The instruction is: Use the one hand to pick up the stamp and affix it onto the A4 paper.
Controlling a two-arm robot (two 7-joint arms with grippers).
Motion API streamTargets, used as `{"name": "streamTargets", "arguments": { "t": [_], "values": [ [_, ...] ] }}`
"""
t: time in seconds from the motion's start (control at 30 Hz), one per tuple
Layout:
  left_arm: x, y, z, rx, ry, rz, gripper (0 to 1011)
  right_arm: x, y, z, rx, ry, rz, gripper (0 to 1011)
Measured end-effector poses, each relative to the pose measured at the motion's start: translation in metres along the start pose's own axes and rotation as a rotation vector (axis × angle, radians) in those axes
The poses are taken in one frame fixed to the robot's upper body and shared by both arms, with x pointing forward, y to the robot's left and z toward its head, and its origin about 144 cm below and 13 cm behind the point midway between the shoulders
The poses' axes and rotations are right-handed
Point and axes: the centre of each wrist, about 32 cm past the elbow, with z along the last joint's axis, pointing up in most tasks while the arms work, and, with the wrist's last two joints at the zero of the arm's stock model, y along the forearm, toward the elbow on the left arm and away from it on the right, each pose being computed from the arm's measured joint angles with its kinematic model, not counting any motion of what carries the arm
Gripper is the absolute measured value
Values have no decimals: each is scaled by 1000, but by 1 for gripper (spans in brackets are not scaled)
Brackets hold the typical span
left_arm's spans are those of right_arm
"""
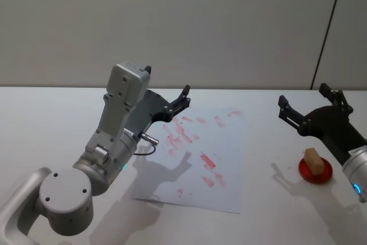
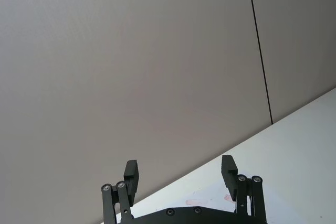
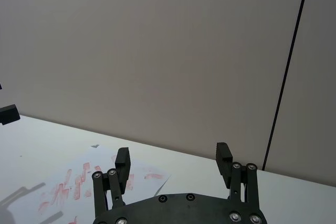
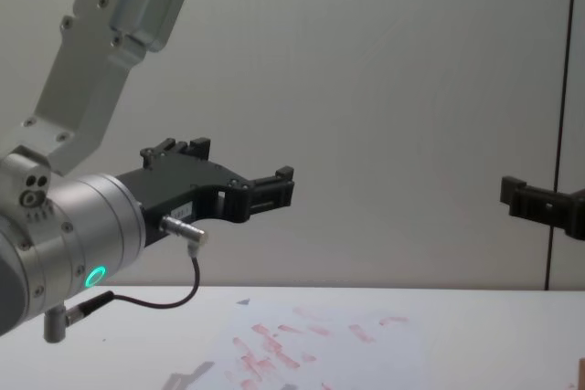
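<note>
Stamp (image 1: 312,159) sat on a red dish (image 1: 327,174) near the A4 paper (image 1: 226,142), left gripper (image 2: 179,167) and right gripper (image 3: 173,154) both gaping empty.

The A4 paper (image 1: 230,142) is white, scattered with small red-pink oblong prints (image 1: 207,160), and lies on a plain white table (image 1: 46,119). Near the table's right edge, the stamp (image 1: 312,160) is a pale tan block on a round red dish (image 1: 319,174). The left gripper (image 2: 179,165) and the right gripper (image 3: 172,151) are matte black, dotted with small silver screw heads (image 3: 163,199). The left arm (image 1: 114,136) is light grey with a glowing teal-green ring (image 4: 94,275); the grey right arm (image 1: 358,167) carries a blue light (image 1: 356,188). The wall (image 1: 172,21) is pale grey-beige, crossed by one thin dark vertical seam (image 1: 330,27).
</note>
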Motion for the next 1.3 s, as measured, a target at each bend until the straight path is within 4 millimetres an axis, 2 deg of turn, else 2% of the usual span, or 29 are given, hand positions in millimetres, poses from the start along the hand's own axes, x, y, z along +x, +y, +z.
{"name": "streamTargets", "arguments": {
  "t": [1.1, 1.3],
  "values": [
    [0, 0, 0, 0, 0, 0, 1003, 1, 0, 0, -2, -1, 0, 1001],
    [0, 0, 0, 0, 0, 0, 1003, 7, -8, -1, -17, 8, -14, 1001]
  ]
}}
